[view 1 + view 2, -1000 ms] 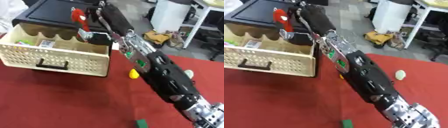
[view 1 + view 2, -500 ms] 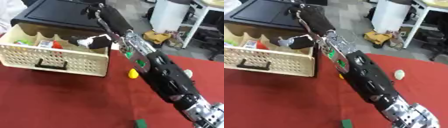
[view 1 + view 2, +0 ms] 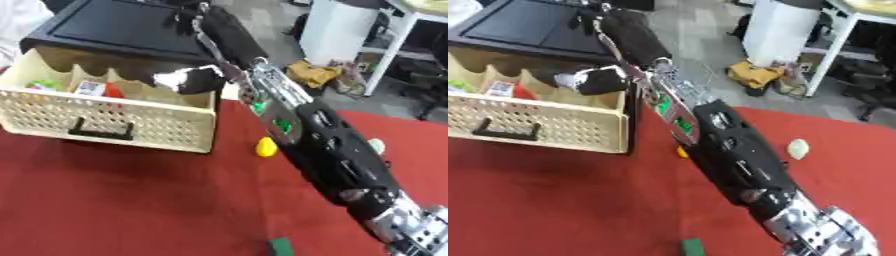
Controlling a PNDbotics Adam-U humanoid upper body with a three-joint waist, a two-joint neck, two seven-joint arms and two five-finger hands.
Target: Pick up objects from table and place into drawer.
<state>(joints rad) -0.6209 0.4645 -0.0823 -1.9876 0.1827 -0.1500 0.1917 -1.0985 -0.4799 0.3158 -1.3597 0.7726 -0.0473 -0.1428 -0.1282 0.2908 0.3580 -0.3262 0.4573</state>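
The right hand (image 3: 186,80) hangs over the open cream drawer (image 3: 105,117), fingers curled and nothing visibly in them; below and left of it, inside the drawer, lie a red thing (image 3: 112,90) and other small items. Nearer than the hand, on the red tabletop (image 3: 131,200), sit a yellow object (image 3: 265,147), a pale one (image 3: 798,148) and a green block (image 3: 691,247). Beyond lie grey floor, a white cabinet (image 3: 341,27) and a tan bundle (image 3: 313,75).

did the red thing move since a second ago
Yes. The red object was held up above the cream drawer's back edge; it now lies down inside, beside a white-labelled item.
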